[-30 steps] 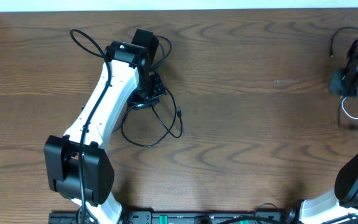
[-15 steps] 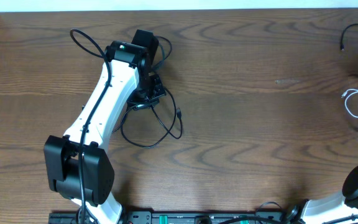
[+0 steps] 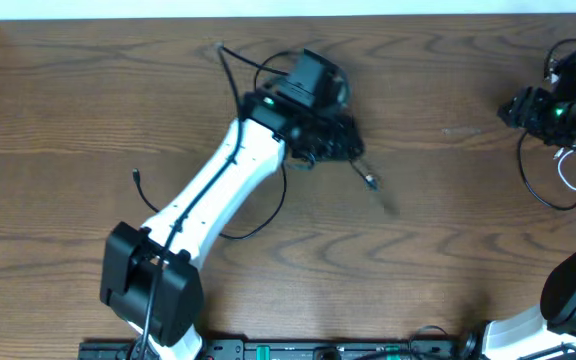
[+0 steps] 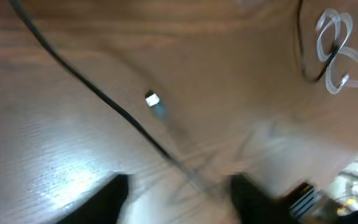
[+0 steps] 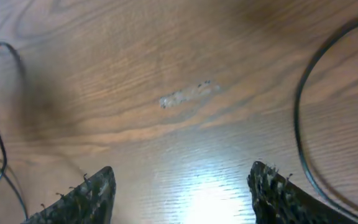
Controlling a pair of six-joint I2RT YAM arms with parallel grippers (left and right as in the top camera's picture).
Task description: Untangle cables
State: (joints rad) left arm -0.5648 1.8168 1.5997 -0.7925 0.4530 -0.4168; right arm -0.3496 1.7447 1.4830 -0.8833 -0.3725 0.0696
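Observation:
A long black cable (image 3: pixel 260 222) loops under my left arm, with one plug (image 3: pixel 371 182) hanging right of the left gripper (image 3: pixel 336 140) and another plug end (image 3: pixel 136 177) to the arm's left. The blurred left wrist view shows that gripper (image 4: pixel 179 199) open, and the black cable (image 4: pixel 92 93) runs diagonally down toward the gap between its fingers; a metal plug (image 4: pixel 152 99) hangs beside it. At the right edge, my right gripper (image 3: pixel 516 106) stands open over bare wood (image 5: pixel 182 199). Another black cable (image 3: pixel 536 190) and the white cable (image 3: pixel 571 172) lie below it.
The wooden table (image 3: pixel 428 240) stretches between the two arms. A black rail (image 3: pixel 298 350) with arm bases and thick wires lines the front edge. The table's far edge (image 3: pixel 288 16) meets a white wall. In the right wrist view, black cable arcs (image 5: pixel 300 124) flank the fingers.
My left arm has swung right, dragging the black cable and its plug along, and its jaws have opened. The right gripper has come back into view at the right edge, open.

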